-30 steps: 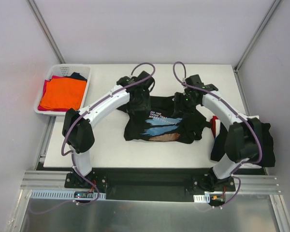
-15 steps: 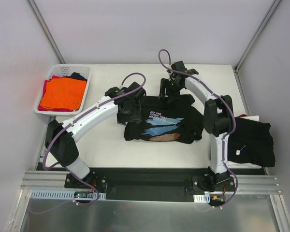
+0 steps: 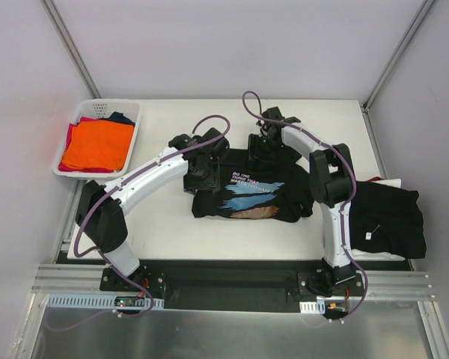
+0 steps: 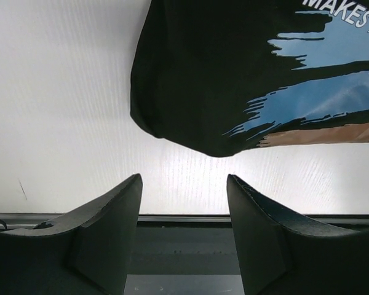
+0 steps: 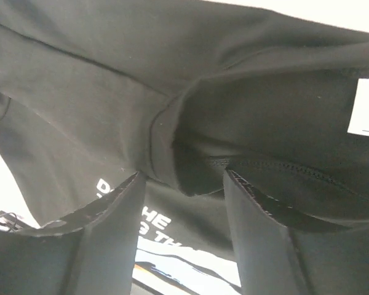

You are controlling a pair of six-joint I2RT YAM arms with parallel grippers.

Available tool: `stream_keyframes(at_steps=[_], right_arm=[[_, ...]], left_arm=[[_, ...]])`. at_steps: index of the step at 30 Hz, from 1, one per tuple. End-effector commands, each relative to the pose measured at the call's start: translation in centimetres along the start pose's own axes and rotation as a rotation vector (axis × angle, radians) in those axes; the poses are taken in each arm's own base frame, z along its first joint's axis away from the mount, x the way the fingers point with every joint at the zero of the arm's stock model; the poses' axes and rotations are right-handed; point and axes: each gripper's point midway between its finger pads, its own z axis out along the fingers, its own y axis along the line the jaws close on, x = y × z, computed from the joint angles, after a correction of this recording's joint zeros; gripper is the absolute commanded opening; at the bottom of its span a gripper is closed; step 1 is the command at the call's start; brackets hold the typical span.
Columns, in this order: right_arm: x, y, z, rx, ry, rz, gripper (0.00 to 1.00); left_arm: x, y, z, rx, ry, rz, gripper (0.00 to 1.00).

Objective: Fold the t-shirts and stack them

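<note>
Printed t-shirt: far hem hidden under left gripper and right gripper in top view. Left wrist view cuts it at the top and right edges, and the white text breaks off mid-word. In right wrist view the cloth runs off every edge. White label is cut at the right edge, print unreadable. Can't tell if the right gripper's fingertips touch the fold.

Basket, left of printed t-shirt: under the orange shirt, red and navy ones show only as slivers.

Black pile, right of printed t-shirt: partly behind right arm, shirt count unclear. White scrap at its far edge is mostly covered.
</note>
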Motion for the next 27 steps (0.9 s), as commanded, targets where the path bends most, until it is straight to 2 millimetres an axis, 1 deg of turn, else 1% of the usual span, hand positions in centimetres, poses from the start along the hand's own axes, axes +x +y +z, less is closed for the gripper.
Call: stream_keyframes(at_steps=[1,2,3,4,5,6,8,9,11,12,15,16,17,18,19,20,21,22,23,24,25,26,27], right_arm=[[-1.4,1.8,-2.2,-0.053,-0.07,-0.017,0.49],[-1.4,2.0,-2.1,-0.056,-0.073,-0.021,0.44],[-1.5,2.1,-2.1,-0.06,-0.076,-0.015,0.36],[-1.6,2.2,-2.0,-0.064,-0.078,-0.01,0.17],[-1.9,2.5,-2.0,-0.07,-0.089,-0.01,0.11],[-2.1,2.6,-2.1,-0.071,-0.095,-0.01,0.07],[-2.9,2.7,-2.2,-0.066,-0.114,-0.007,0.06],[-3.9,3.4,-2.8,-0.075,-0.14,-0.017,0.05],[-4.6,3.4,-3.0,-0.061,-0.148,-0.013,0.04],[-6.1,4.2,-4.2,-0.075,-0.192,-0.025,0.04],[-8.1,4.1,-5.3,-0.051,-0.248,-0.001,0.01],[-9.5,4.5,-6.3,-0.05,-0.294,0.006,0.01],[-10.1,4.6,-6.6,-0.051,-0.312,0.023,0.01],[-10.8,4.0,-6.5,-0.047,-0.32,0.043,0.01],[-11.9,4.6,-7.2,-0.065,-0.351,0.043,0.01],[-12.3,4.5,-7.2,-0.071,-0.351,0.061,0.01],[-12.7,3.7,-5.9,-0.064,-0.334,0.081,0.03],[-13.1,4.1,-6.1,-0.085,-0.336,0.081,0.05],[-13.2,3.8,-5.5,-0.093,-0.322,0.098,0.1],[-13.2,3.0,-4.7,-0.089,-0.305,0.125,0.32],[-13.1,2.7,-4.4,-0.085,-0.298,0.132,0.45],[-12.6,2.1,-3.9,-0.07,-0.279,0.142,0.57],[-12.4,1.5,-3.8,-0.056,-0.274,0.142,0.67]], left_arm=[[-0.1,-0.7,0.0,0.011,0.017,0.022,0.57],[0.0,-0.7,0.0,0.01,0.021,0.021,0.58],[0.2,-0.5,0.0,0.006,0.023,0.023,0.58],[0.3,-0.3,-0.2,0.005,0.018,0.021,0.58],[0.3,0.0,-0.2,0.0,0.015,0.02,0.58],[0.8,0.4,0.0,-0.012,0.023,0.02,0.58],[1.1,0.9,-0.1,-0.017,0.022,0.013,0.58],[1.7,1.2,0.1,-0.027,0.031,0.01,0.58],[2.1,1.4,0.2,-0.027,0.04,0.004,0.58],[2.4,1.6,0.3,-0.03,0.05,0.0,0.58],[2.7,1.6,0.3,-0.028,0.056,-0.004,0.59],[2.7,1.6,0.3,-0.027,0.057,-0.007,0.58],[2.7,1.5,0.3,-0.028,0.058,-0.012,0.59],[2.9,1.5,0.4,-0.03,0.064,-0.011,0.59],[3.1,1.5,0.5,-0.03,0.068,-0.011,0.59],[3.3,1.5,0.6,-0.03,0.071,-0.015,0.59],[3.5,1.4,0.6,-0.031,0.076,-0.012,0.59],[3.6,1.3,0.6,-0.03,0.079,-0.01,0.59],[3.8,1.4,0.7,-0.031,0.082,-0.01,0.59],[3.8,1.3,0.6,-0.03,0.081,-0.008,0.59],[3.9,1.3,0.5,-0.028,0.082,-0.007,0.59],[4.0,1.2,0.6,-0.026,0.082,-0.009,0.59],[4.1,1.2,0.6,-0.026,0.084,-0.009,0.59]])
